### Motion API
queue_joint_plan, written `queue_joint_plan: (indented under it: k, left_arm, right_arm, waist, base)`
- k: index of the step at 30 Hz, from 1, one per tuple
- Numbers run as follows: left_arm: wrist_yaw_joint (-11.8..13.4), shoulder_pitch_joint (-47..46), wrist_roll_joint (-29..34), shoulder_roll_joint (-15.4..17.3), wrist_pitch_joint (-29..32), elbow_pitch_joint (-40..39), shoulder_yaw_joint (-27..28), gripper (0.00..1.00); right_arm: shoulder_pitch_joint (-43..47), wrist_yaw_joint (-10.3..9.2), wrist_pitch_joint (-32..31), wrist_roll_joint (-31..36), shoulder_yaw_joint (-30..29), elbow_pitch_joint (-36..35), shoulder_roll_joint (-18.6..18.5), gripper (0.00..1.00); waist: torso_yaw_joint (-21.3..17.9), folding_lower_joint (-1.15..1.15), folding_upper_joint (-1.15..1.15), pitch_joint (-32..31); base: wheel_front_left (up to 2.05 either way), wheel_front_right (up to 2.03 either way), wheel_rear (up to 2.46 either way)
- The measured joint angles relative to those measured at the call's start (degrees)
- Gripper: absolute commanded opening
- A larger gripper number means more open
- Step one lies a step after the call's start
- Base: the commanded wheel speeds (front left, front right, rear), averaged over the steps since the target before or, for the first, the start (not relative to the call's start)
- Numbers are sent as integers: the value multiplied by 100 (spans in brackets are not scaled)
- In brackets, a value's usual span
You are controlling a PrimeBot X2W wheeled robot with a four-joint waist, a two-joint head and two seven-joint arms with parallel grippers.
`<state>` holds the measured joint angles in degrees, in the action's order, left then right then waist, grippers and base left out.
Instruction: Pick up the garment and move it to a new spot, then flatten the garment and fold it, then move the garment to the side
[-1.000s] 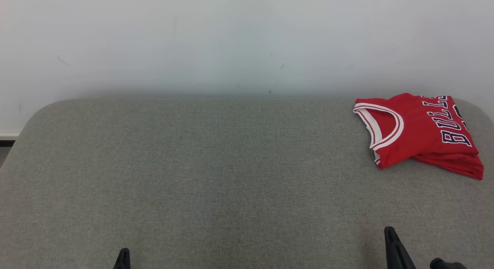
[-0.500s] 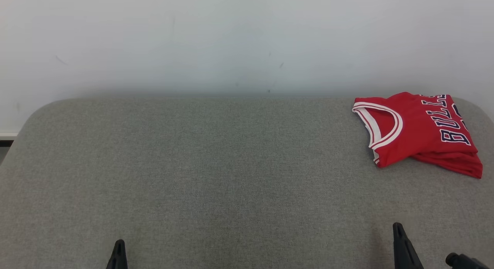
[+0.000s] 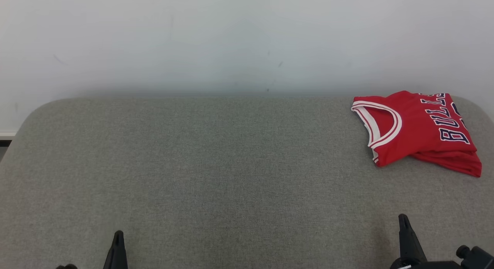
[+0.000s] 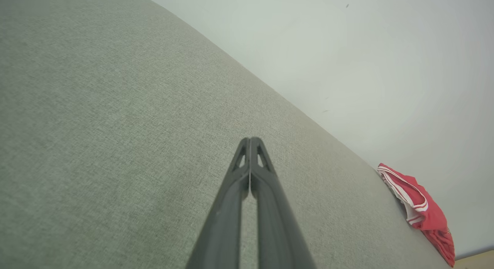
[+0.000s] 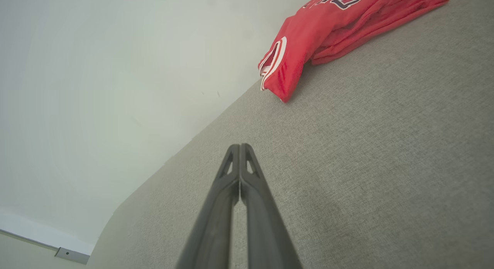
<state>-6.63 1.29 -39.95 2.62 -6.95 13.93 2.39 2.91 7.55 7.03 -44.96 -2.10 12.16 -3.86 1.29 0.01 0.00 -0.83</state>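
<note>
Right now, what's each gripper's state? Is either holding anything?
Left gripper: closed, holding nothing.
Right gripper: closed, holding nothing; the red jersey lies apart from it.

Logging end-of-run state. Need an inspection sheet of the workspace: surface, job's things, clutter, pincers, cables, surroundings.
Surface: grey fabric-covered table, rounded corners, no stains visible.
Job's things: red Bulls jersey, folded, lying at the table's far right corner, neck opening toward the table's middle.
Clutter: nothing seen.
Pincers: left pincer shut, empty, over the near left of the table; right pincer shut, empty, over the near right, apart from the jersey.
Cables: nothing seen.
Surroundings: pale wall behind the table, a few small marks; white skirting low on the wall.
</note>
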Motion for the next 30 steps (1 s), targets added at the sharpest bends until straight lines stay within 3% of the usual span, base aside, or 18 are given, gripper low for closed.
queue_joint_plan:
  k: [30]
  left_arm:
    - [-43,-438,-2124,3,487,166,11,0]
  right_arm:
    - [-418,0,-522,-1994,-234,121,-26,0]
  waist:
    - [-41,-1,0,34]
  base:
    - [0,0,0]
